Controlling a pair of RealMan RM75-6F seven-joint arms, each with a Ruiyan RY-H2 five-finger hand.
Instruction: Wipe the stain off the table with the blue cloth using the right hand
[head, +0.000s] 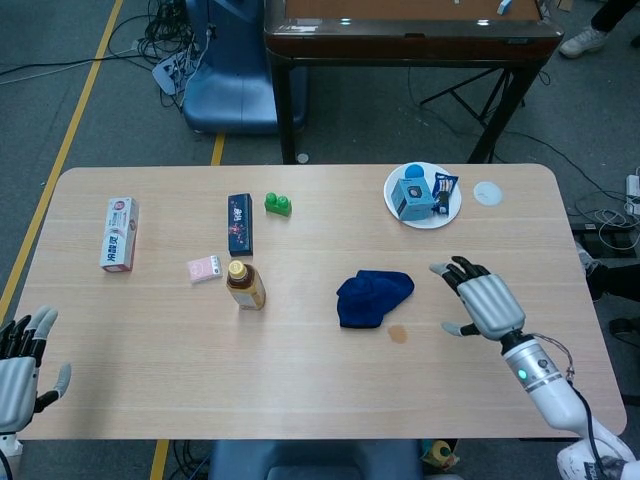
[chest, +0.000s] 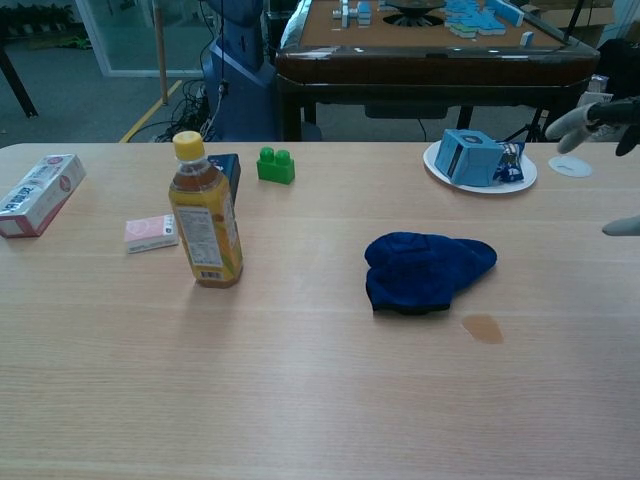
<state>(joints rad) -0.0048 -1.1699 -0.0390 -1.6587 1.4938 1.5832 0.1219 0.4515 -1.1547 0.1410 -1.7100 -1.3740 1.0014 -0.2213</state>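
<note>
Hovering with fingers spread and empty, the right hand (head: 482, 301) sits right of the blue cloth (head: 373, 297), which lies crumpled mid-tabletop (head: 300, 390) just beside the stain (head: 399, 334). The reach is under way; next it must close on the cloth.

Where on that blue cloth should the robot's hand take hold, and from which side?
Probably the raised bunched middle of the blue cloth, coming from above and from the right, where the open right hand is. It lies crumpled, so the folds give fingers something to pinch. The stain sits just beside its near edge.
</note>
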